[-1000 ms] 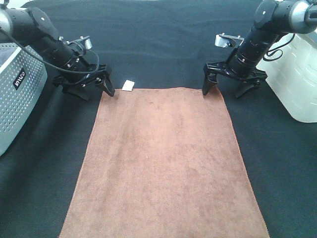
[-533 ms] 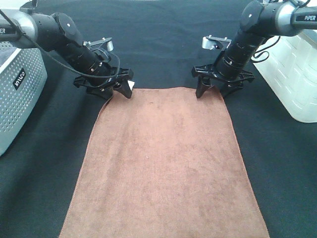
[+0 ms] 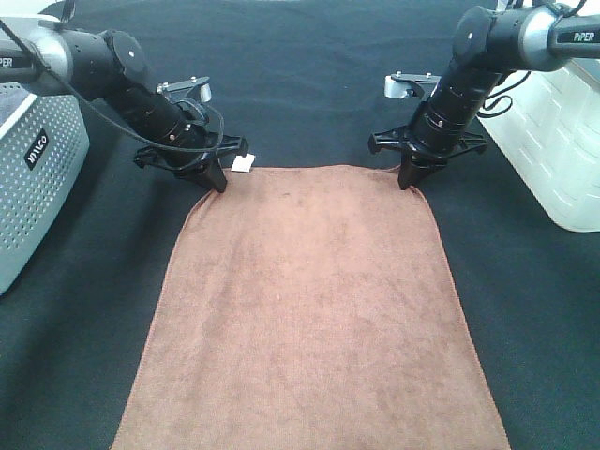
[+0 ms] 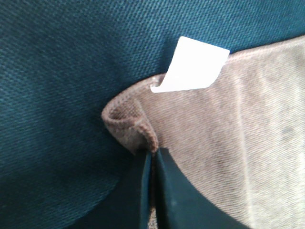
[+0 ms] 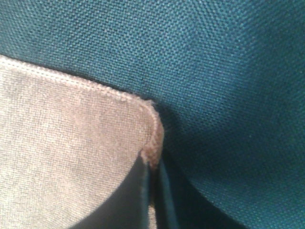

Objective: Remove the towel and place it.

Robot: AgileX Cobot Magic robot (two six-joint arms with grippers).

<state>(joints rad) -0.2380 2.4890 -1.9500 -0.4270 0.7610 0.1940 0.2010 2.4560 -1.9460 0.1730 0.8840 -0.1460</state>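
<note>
Now | left pincer (image 3: 218,184), right pincer (image 3: 409,182) clenched on towel (image 3: 309,300) corners | arm label (image 3: 575,36): PIPER

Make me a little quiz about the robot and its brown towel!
1. True or false: the left hand and the right hand are each pinched shut on a corner of the towel.
2. The white tag sits beside which hand? A: left. B: right. C: neither.
3. Fill in: the table cloth under the towel is ____.
Key: 1 true; 2 A; 3 dark blue.
</note>
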